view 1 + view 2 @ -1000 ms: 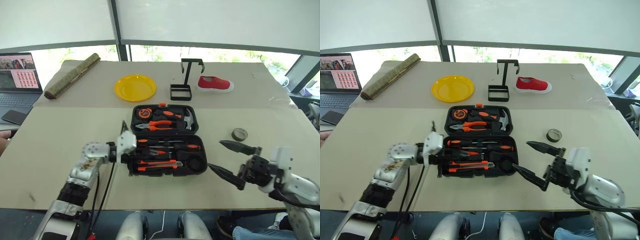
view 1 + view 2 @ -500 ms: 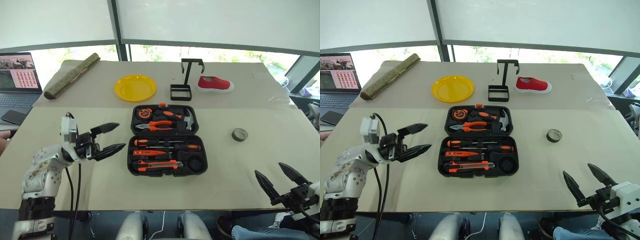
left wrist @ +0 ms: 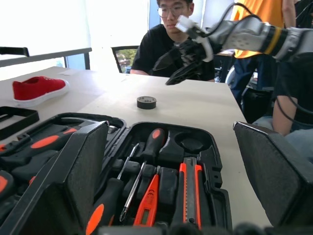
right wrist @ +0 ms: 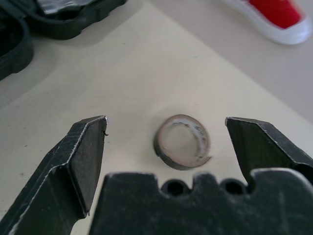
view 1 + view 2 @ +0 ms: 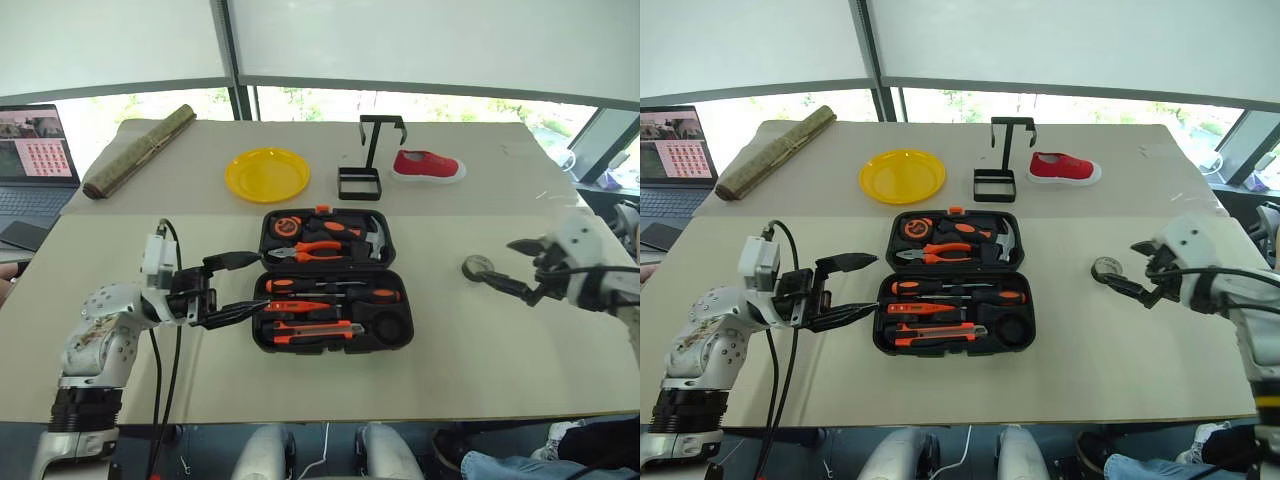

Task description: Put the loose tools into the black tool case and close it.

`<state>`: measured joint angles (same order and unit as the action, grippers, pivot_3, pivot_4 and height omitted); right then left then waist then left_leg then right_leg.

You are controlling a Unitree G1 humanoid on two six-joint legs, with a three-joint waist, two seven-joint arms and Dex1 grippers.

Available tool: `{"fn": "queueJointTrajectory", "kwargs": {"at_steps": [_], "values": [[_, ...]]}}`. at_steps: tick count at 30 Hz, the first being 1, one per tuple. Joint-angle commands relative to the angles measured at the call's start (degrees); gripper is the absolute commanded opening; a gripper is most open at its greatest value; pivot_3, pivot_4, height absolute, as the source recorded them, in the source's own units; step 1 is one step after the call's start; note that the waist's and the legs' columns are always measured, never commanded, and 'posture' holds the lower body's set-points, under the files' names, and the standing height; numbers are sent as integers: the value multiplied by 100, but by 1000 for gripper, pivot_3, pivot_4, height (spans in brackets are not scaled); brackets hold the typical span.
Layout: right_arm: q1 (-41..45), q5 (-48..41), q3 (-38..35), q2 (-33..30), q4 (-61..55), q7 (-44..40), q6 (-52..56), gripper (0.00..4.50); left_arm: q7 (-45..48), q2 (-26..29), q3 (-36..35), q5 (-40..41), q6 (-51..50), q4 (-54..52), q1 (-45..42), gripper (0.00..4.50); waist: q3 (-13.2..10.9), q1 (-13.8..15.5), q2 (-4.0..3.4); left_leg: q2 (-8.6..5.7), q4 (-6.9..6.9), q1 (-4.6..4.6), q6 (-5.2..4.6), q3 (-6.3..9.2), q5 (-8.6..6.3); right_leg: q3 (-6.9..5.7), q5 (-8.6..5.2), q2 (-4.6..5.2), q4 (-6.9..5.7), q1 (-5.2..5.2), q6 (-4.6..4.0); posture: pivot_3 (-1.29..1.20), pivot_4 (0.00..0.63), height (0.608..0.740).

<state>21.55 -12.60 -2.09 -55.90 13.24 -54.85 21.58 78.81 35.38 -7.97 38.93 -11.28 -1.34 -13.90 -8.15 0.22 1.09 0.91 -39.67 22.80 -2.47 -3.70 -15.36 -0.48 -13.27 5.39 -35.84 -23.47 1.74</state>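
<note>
- Done, by my reckoning: my black tool case (image 5: 333,293) lies open mid-table with the utility knife (image 5: 313,333), both screwdrivers (image 5: 335,288) and the slim tester (image 3: 147,205) seated in its near half.
- Left over — the grey tape roll (image 5: 478,267), loose on the table to the right of the case.
- My right gripper (image 5: 514,267) hangs over that roll, fingers spread wide, grasping nothing.
- My left gripper (image 5: 236,287) sits released just left of the case, empty.
- The lid is yet to be shut.
</note>
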Motion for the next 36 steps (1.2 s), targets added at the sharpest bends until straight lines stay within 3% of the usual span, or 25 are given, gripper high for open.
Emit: {"fn": "queueJointTrajectory", "kwargs": {"at_steps": [1, 3, 6, 12, 17, 21, 26, 31, 36], "values": [[630, 535, 535, 37, 893, -297, -73, 4500, -9, -4, -18, -36, 79, -173, 38, 4379, 0, 1, 0, -3, -1, 18, 0, -2, 0, 2, 3, 4, 0, -19, 4, 0, 150, 740], [861, 758, 753, 125, 1218, -344, -262, 4500, -8, 10, -29, -70, 105, -194, 83, 4379, 0, -2, 0, -7, -10, 62, -1, -7, 0, 8, 9, 6, -8, -65, 12, 0, 150, 740], [1190, 965, 897, 309, 1615, -312, -440, 3863, 31, 56, -37, -115, 155, -200, 151, 4500, 0, -15, 0, -6, -12, 69, -1, -7, 0, 8, 10, 6, -6, -71, 14, 0, 150, 740], [1416, 1191, 1057, 464, 1983, -583, -777, 1857, 263, 165, 30, -264, 352, -171, 199, 4500, 0, -45, 0, -5, -13, 60, -1, -8, 0, 7, 12, 5, -9, -63, 14, 0, 150, 740], [1301, 927, 790, 386, 1559, -930, -978, 41, 596, 310, 79, -359, 469, -117, 240, 4500, 0, -45, 0, -5, -13, 60, -1, -8, 0, 8, 12, 6, -12, -65, 14, 0, 150, 740], [960, 117, 492, 269, 197, -1693, -501, 13, 909, 461, 124, -493, 693, -41, 379, 4500, -1, -54, -2, -3, -10, 61, -1, -8, 0, 8, 12, 5, -14, -68, 13, 0, 150, 740], [566, -1081, 597, 259, -2355, -1806, 1613, 13, 1285, 576, 112, -689, 1205, 229, 607, 4500, -4, -86, -6, 5, -9, 56, -1, -4, 0, 6, 12, 5, -20, -69, 7, 0, 150, 740], [496, -1205, 1182, 559, -3453, -1255, 2584, 13, 1369, 704, 223, -689, 1636, 547, 730, 4500, -5, -71, -5, 1, -11, 57, 0, 3, 0, -7, 12, 21, -19, -69, 6, 0, 150, 740], [389, -1019, 1697, 512, -3776, -1006, 2913, 13, 1369, 857, 305, -603, 1952, 802, 807, 4500, -5, -34, -5, -8, -12, 65, 0, 2, 0, -15, 12, 36, -19, -76, 6, 0, 150, 740]]}}
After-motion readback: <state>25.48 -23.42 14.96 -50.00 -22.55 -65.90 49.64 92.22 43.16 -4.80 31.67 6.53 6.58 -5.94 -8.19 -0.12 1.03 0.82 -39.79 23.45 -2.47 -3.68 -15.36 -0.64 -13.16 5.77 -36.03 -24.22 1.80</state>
